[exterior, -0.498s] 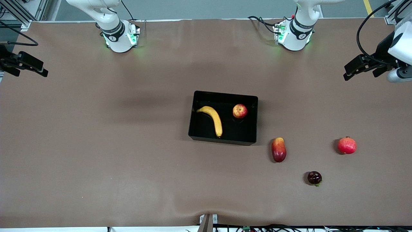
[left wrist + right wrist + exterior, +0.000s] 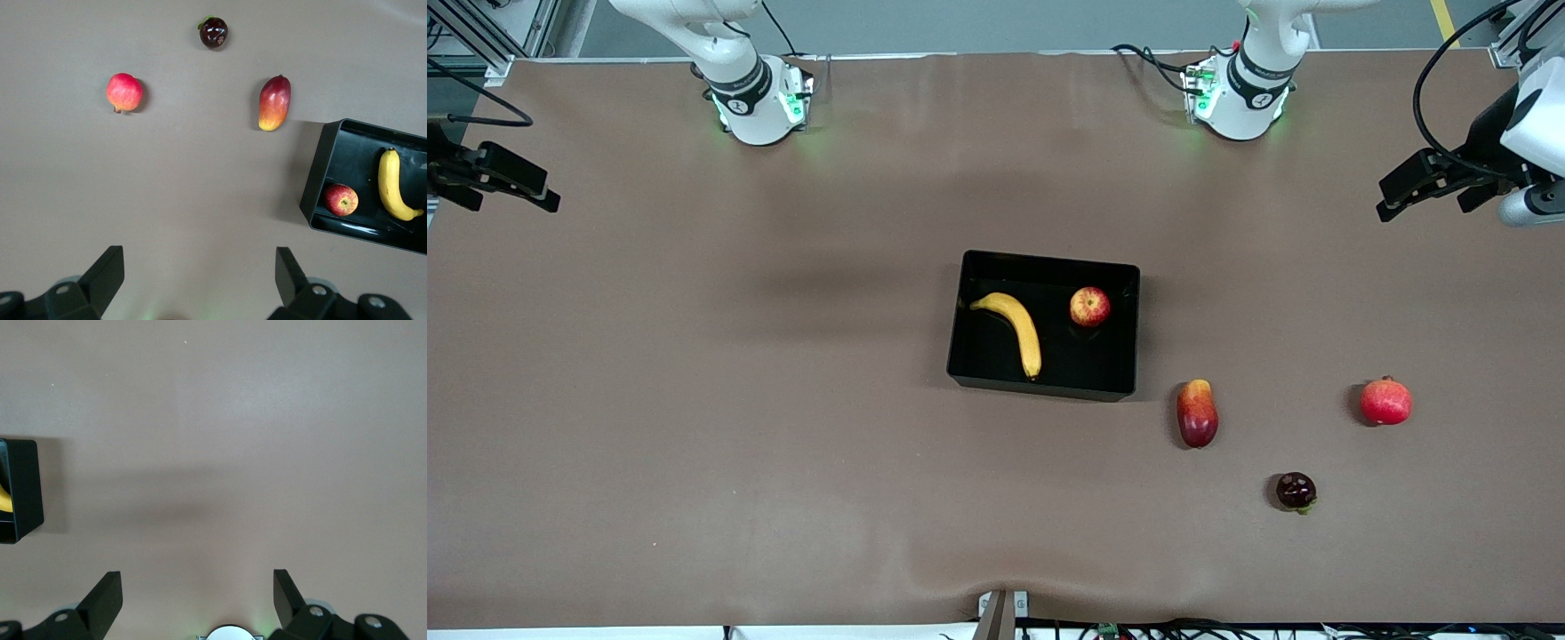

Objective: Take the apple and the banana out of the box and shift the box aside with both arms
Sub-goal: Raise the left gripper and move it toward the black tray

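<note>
Resting in the box [image 2: 1129,333]: banana [image 2: 1017,330], apple [image 2: 1089,307]; left gripper [image 2: 199,280] and right gripper [image 2: 197,600] apparently gaping, empty.

**Count: five fruits, one box, two grippers**

One banana [image 2: 1014,329] and one apple [image 2: 1089,307] sat in the one black box [image 2: 1131,338]. Three more fruits lay on the one table [image 2: 694,400]: one mango [image 2: 1197,413], one pomegranate [image 2: 1385,401], one dark round fruit [image 2: 1296,491]. Two grippers showed: left gripper [image 2: 1423,187], right gripper [image 2: 494,178], each with fingers spread.
</note>
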You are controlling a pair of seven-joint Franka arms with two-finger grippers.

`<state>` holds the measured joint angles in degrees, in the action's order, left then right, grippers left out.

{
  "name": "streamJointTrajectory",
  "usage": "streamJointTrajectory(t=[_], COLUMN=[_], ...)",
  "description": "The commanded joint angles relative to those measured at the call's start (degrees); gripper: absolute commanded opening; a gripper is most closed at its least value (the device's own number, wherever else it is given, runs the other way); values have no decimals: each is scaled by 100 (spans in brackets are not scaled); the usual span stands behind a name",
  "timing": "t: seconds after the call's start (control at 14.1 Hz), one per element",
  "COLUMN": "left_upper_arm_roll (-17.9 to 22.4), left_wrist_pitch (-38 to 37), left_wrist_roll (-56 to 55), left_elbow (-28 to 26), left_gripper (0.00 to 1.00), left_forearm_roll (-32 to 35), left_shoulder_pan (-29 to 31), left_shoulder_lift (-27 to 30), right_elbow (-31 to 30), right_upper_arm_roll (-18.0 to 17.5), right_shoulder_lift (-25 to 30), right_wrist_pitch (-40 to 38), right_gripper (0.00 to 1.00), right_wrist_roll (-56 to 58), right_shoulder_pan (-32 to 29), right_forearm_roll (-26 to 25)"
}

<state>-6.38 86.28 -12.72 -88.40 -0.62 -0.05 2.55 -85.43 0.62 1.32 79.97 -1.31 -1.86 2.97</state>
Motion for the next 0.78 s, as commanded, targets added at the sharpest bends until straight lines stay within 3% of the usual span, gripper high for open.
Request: streamJointTrajectory(t=[0.0,0.36,0.5,0.71], left_upper_arm_roll=[40,-30,-257,-592], left_wrist_pitch=[-120,-7,764,1451], left_wrist_roll=[121,-431,-966,-1976], left_elbow=[174,-27,-456,-599], left_gripper=[100,100,100,100], left_forearm_roll=[-43,-8,9,10], left_shoulder_pan=[22,-74,-179,-530], left_shoulder_lift=[-184,-597,-668,-1141], right_elbow=[114,114,114,114], right_upper_arm_roll=[-9,-9,-9,-9], right_shoulder_lift=[-36,-36,-36,-36], right_wrist_pitch=[-87,-87,-96,-96], right_gripper=[100,100,100,100], right_wrist_roll=[35,35,35,35], right_shoulder_pan=[-16,-8,-8,-8], right_forearm_roll=[28,28,28,28])
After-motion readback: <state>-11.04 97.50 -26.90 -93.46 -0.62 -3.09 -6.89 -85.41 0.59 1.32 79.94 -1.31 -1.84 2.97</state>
